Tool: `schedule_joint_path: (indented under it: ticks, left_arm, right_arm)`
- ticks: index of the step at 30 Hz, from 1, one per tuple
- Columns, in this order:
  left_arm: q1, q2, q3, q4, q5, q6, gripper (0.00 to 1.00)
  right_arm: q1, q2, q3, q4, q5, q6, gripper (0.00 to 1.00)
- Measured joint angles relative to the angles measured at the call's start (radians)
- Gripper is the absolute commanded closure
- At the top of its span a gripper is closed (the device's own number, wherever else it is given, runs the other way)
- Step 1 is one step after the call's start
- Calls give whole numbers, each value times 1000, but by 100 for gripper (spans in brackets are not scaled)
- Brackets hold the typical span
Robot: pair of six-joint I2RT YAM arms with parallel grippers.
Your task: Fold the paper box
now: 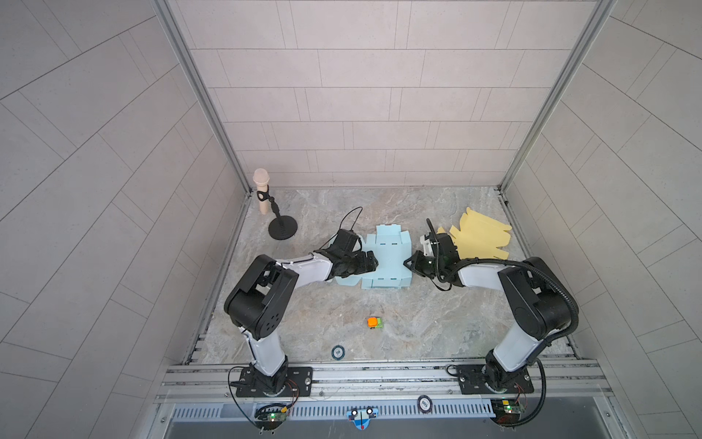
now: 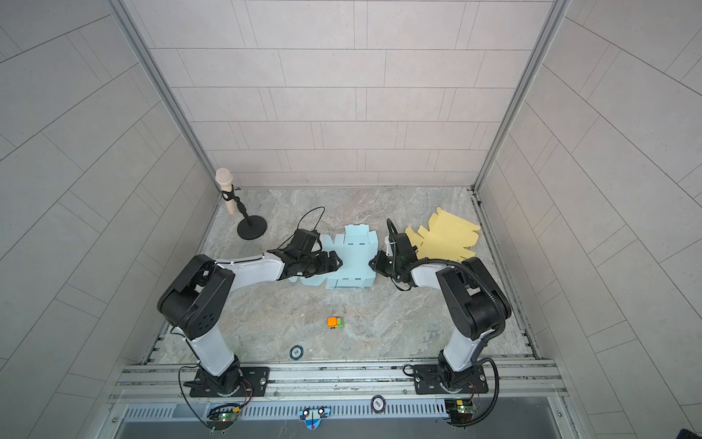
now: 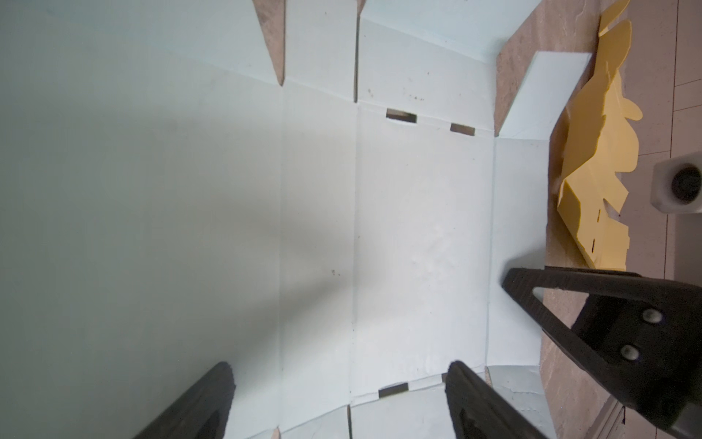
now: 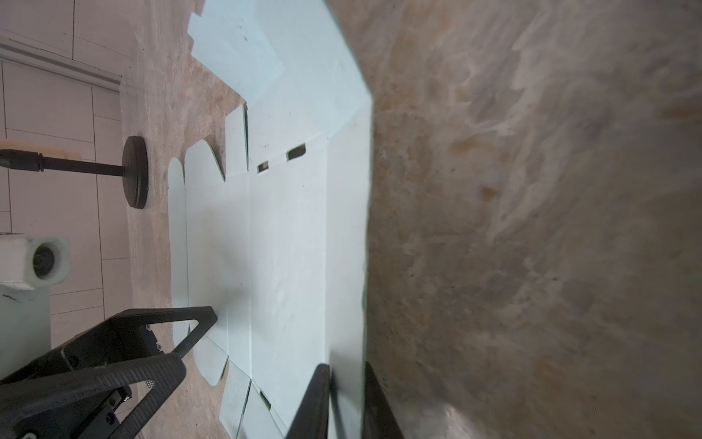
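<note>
The marbled counter (image 1: 380, 342) fills the floor of the tiled booth. At its middle the pale blue paper box (image 1: 387, 258) lies as an unfolded blank, its creased panels and slots facing up and mostly flat. The panel on its right edge is lifted a little. Near it, toward the right rear, a yellow card blank (image 1: 478, 235) rests partly raised. The left hand (image 1: 370, 262) is over the left part of the box with its fingers (image 3: 205, 403) spread wide apart and nothing between them. Whether the tips touch the card I cannot tell. The right hand (image 4: 347, 399) meets the box from the opposite side, its fingers drawn close and pinching that lifted edge panel. A microphone stand (image 1: 283, 230) is in the left rear corner, well apart from the box. Nearer the front sit a small orange and green toy car (image 1: 375, 323) and a round sticker (image 1: 337, 352).
</note>
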Motion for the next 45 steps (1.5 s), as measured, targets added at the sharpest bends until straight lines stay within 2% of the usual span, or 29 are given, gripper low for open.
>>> schedule_joint_path:
  ticks: [9, 16, 19, 20, 22, 23, 29, 36, 45]
  left_arm:
    - [0, -2, 0, 0, 5, 0, 9]
    - [1, -82, -7, -63, 3, 5, 14]
    - [12, -137, -7, -66, 13, 2, 24]
    - [14, -153, -7, -66, 17, 2, 32]
    - [19, -190, -5, -72, 28, 14, 55]
    - [19, -206, 2, -81, 32, 21, 62]
    - [25, -228, 98, -122, 59, 53, 88]
    - [11, -184, 246, -148, 69, 56, 99]
    - [5, -49, 416, -170, 63, 54, 100]
  right_arm:
    - [0, -3, 11, -44, -4, -27, 92]
    - [0, -71, 134, -266, 23, -174, 94]
    - [2, -113, 202, -368, 41, -254, 95]
    - [2, -123, 222, -398, 45, -280, 95]
    - [8, -144, 265, -468, 53, -343, 95]
    - [12, -151, 280, -496, 56, -369, 95]
    - [47, -181, 318, -604, 57, -476, 97]
    - [93, -256, 317, -628, 73, -521, 100]
    - [115, -366, 285, -622, 90, -552, 100]
